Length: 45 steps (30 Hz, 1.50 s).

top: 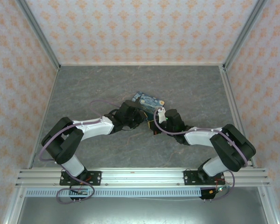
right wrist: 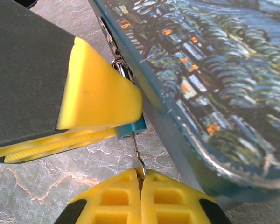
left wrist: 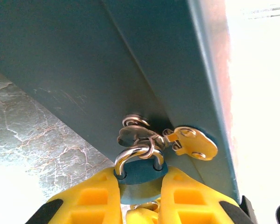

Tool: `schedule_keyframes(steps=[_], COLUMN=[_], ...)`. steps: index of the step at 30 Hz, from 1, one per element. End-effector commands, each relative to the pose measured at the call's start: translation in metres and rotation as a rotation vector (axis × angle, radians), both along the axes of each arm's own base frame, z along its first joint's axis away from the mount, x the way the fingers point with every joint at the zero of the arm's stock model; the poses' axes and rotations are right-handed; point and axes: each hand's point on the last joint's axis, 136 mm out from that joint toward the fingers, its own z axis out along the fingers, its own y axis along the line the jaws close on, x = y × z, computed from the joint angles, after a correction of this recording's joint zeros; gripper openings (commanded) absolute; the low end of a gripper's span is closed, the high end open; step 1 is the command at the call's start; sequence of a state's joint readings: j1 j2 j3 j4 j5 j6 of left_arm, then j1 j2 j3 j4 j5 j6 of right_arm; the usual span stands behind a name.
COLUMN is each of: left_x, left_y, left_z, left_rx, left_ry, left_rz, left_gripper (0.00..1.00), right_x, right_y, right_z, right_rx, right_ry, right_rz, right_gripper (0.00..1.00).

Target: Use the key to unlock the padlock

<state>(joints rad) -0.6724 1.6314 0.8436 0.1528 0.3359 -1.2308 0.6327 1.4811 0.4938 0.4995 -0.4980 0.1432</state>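
Teal-blue small padlock (left wrist: pixel 141 173) hangs by its steel shackle (left wrist: pixel 133 154) from the brass hasp (left wrist: pixel 193 142) on the near side of the rectangular dark-blue starry-print tin (right wrist: pixel 214 79). Left tool (left wrist: pixel 141 184) is clenched on the lock body, pinching it from both sides. Right tool (right wrist: pixel 140 179) is clamped tight on the slim metal key (right wrist: pixel 136 151), just below the lock.

What matters: the key's long axis runs straight from the right tool up to the lock's underside, roughly in line with the body. Tip is at or in the keyway, but seating depth isn't visible. Grey marbled surface (right wrist: pixel 42 186) lies underneath.

My read: next is a twist about that axis — any sideways offset risks bending the key.
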Motion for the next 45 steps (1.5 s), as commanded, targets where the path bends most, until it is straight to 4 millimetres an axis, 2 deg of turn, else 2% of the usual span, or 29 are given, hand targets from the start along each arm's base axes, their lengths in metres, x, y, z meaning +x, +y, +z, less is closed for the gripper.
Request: schedule_keyframes(steps=[1, 16, 22, 24, 32, 37, 45], left_x=[-0.016, -0.019, -0.020, -0.020, -0.020, -0.021, -0.021], left_y=[-0.023, -0.024, -0.029, -0.033, -0.037, -0.037, -0.025], left_z=[0.014, 0.000, -0.010, -0.014, -0.033, -0.037, -0.025], left_rx=[-0.062, -0.042, -0.057, -0.067, -0.073, -0.067, -0.019], left_ry=[0.001, 0.025, 0.048, 0.055, 0.086, 0.088, 0.046], left_rz=[-0.095, -0.106, -0.112, -0.115, -0.104, -0.103, -0.095], left_gripper=[0.08, 0.08, 0.08, 0.08, 0.09, 0.19, 0.47], right_x=[0.016, 0.019, 0.019, 0.020, 0.015, 0.013, 0.010], right_y=[0.023, 0.024, 0.024, 0.022, 0.007, 0.001, -0.002], right_z=[0.050, 0.066, 0.066, 0.062, 0.023, 0.014, 0.003], right_rx=[0.146, 0.187, 0.209, 0.212, 0.187, 0.186, 0.169], right_ry=[-0.119, -0.143, -0.140, -0.125, -0.039, -0.020, 0.012], right_rz=[0.039, 0.054, 0.039, 0.022, -0.061, -0.092, -0.110], right_gripper=[0.00, 0.00, 0.00, 0.00, 0.00, 0.00, 0.00])
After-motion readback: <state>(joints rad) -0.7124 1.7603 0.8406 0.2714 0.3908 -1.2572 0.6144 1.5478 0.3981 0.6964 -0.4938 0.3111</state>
